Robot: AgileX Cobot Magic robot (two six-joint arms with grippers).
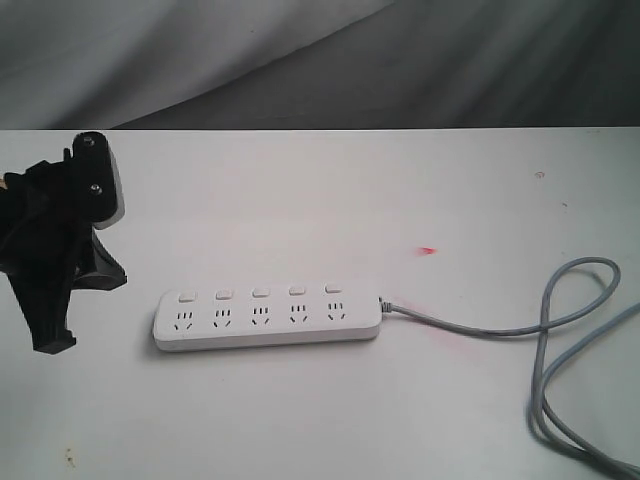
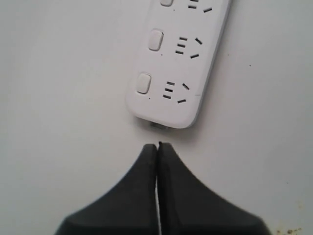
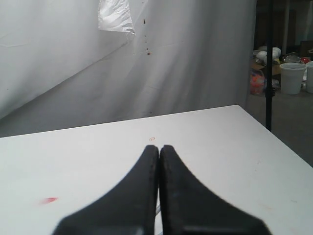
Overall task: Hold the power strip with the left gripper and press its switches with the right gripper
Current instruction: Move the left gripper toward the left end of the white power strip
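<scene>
One power strip (image 1: 268,320), five switches (image 1: 260,293)

Left pincer (image 2: 158,145): two matte black fingers, broad at the base, curving in to narrow blunt tips.
Right pincer (image 3: 159,147): a like pair, black and tapering.
Left wrist housing (image 1: 45,250): angular black plastic.
Top block (image 1: 112,192): black, rounded, with two bright round fittings.

White power strip (image 1: 268,332) flat, face up; 5 switches (image 1: 259,293) in row.
</scene>
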